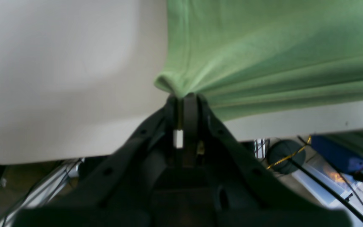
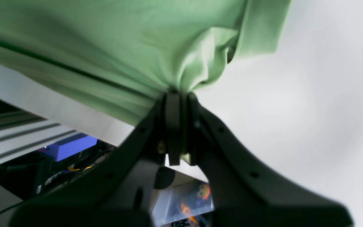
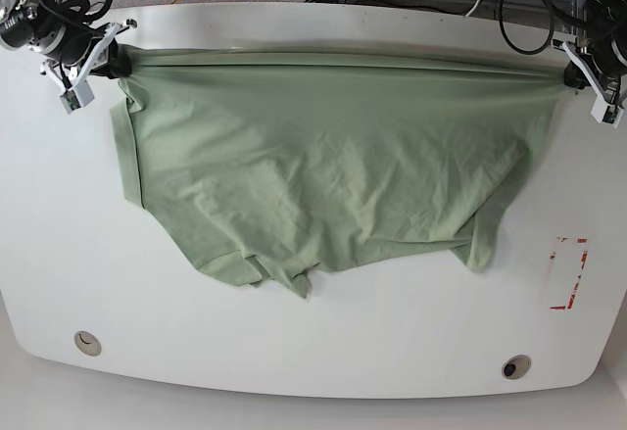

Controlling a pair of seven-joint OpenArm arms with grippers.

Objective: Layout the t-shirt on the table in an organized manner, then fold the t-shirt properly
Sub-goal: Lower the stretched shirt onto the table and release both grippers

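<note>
The pale green t-shirt [image 3: 323, 175] is lying spread across the far half of the white surface [image 3: 294, 342], its far edge pulled into a taut, nearly straight line running along the far edge of the surface between the two hands. The left hand [image 3: 576, 74], at the far corner on the base view's right, is pinching one end of that edge, its jaws clamped together with the cloth bunching into them in the left wrist view [image 1: 181, 94]. The right hand [image 3: 110, 61], at the far corner on the base view's left, is gripping the other end in the same way, the fabric gathering into folds at its closed jaws [image 2: 178, 93]. From the stretched edge the shirt is fanning toward the near side, wrinkled, with a hemmed edge running down on the base view's left and crumpled, folded-over cloth along its near border. A red rectangular marking [image 3: 566, 273] is showing on the bare surface near the base view's right edge, apart from the shirt, and two round grommet holes [image 3: 87, 343] are sitting near the near edge.
</note>
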